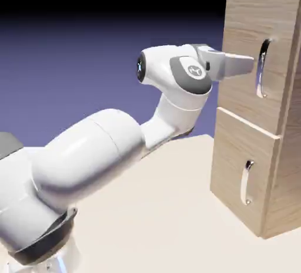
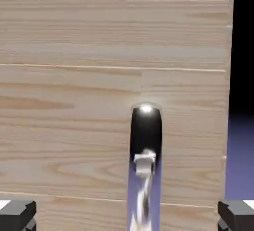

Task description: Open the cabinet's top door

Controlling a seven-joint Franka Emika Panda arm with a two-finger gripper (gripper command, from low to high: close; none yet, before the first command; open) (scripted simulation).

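Note:
The cabinet [image 1: 289, 166] stands at the exterior view's right, a tall light wood-grain box. Its top door [image 1: 242, 90] lies flat against the front, with a curved silver handle [image 1: 263, 69]. My gripper [image 1: 249, 63] points level at that handle, tips just short of it. In the hand view the top door [image 2: 74, 101] fills the picture. The handle [image 2: 146, 140] runs down the lower middle, in line with the gap of my gripper [image 2: 126, 216]. Both fingertips [image 2: 18, 214] sit wide apart at the bottom corners, so the gripper is open and holds nothing.
The lower door [image 1: 235, 166] with its shorter silver handle [image 1: 247, 182] sits below the top one. The cabinet rests on a pale table [image 1: 164, 219]. My arm's white links [image 1: 94, 148] rise from the lower left.

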